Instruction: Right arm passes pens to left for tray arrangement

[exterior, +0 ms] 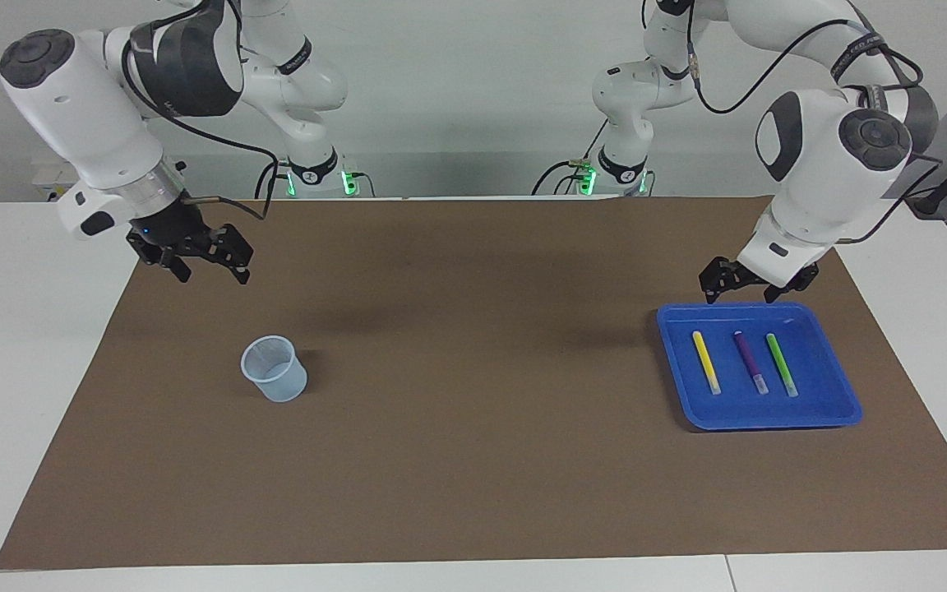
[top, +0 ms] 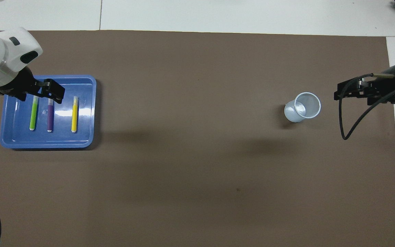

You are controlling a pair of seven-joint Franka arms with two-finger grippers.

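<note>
A blue tray (exterior: 827, 386) (top: 15, 132) sits on the mat toward the left arm's end of the table. Three pens lie side by side in it: yellow (exterior: 706, 362) (top: 74, 114), purple (exterior: 749, 362) (top: 50, 116) and green (exterior: 781, 364) (top: 33, 113). My left gripper (exterior: 741, 289) (top: 41, 98) hangs open and empty high above the tray, clear of the pens. My right gripper (exterior: 214, 275) (top: 337, 92) waits open and empty in the air over the mat at the right arm's end.
A small translucent cup (exterior: 274, 370) (top: 303, 107) stands upright on the brown mat (exterior: 473, 395), beside and below the right gripper. White table surface borders the mat on all sides but the robots'.
</note>
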